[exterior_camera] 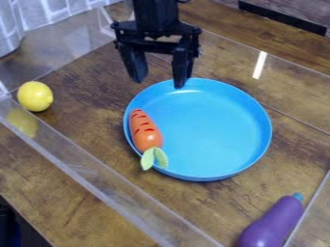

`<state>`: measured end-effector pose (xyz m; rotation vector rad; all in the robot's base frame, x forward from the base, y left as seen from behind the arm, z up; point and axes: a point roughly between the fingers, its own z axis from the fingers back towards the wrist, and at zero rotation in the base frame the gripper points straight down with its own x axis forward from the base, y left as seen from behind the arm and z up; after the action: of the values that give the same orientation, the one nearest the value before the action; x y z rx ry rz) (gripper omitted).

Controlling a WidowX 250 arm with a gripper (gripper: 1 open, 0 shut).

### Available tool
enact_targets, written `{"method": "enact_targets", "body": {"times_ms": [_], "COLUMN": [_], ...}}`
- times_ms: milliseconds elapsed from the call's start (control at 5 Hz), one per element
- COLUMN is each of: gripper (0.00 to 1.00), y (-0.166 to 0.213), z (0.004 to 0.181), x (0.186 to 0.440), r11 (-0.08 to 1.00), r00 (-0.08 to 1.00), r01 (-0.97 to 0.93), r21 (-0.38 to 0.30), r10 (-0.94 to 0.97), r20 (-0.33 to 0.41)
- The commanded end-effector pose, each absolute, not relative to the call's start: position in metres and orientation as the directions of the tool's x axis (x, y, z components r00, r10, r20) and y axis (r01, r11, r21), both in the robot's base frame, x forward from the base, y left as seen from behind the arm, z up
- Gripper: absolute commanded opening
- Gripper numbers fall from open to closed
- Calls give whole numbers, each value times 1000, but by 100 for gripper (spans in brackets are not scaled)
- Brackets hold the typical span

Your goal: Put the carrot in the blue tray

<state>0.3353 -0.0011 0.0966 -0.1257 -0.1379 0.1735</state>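
Eggplant (273,228): purple toy with a teal-blue stem, lying at the near right corner of the surface, its stem end pointing up and to the right; well apart from the tray.

Surface (91,169): dark wood-grain top; a clear, glossy low barrier runs across it from the left edge down toward the near right, and another glossy strip crosses the far right.

Carrot (145,133): small orange toy with dark ridge lines, lying on the left inner side of the blue tray, along the rim. Its yellow-green leafy top points toward the near edge and hangs over the rim; its rounded orange end points toward the far side.

Blue tray (226,130): large round bright-blue dish with a low raised rim, resting flat in the middle of the surface. The carrot is the only thing lying in it.

Lemon (35,96): yellow, round, resting on the surface at the left, well apart from the tray.

End effector (156,68): black, pointing steeply down, its two fingers spread wide with nothing between them. It hangs over the far left rim of the tray.

Carrot relative to end effector: the carrot lies nearer the camera than the fingertips and slightly to their left, apart from them, no contact.
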Motion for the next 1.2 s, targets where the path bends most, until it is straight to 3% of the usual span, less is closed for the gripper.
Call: {"method": "enact_targets", "body": {"times_ms": [0, 1000], "gripper": [100, 100], "y": [-6, -10], "z": [109, 118], "x": [337, 340], "r11": [984, 992], "r00": [972, 964], "r01": [-128, -85], "r21": [-121, -95], "r10": [148, 106], "r20": [181, 243]}}
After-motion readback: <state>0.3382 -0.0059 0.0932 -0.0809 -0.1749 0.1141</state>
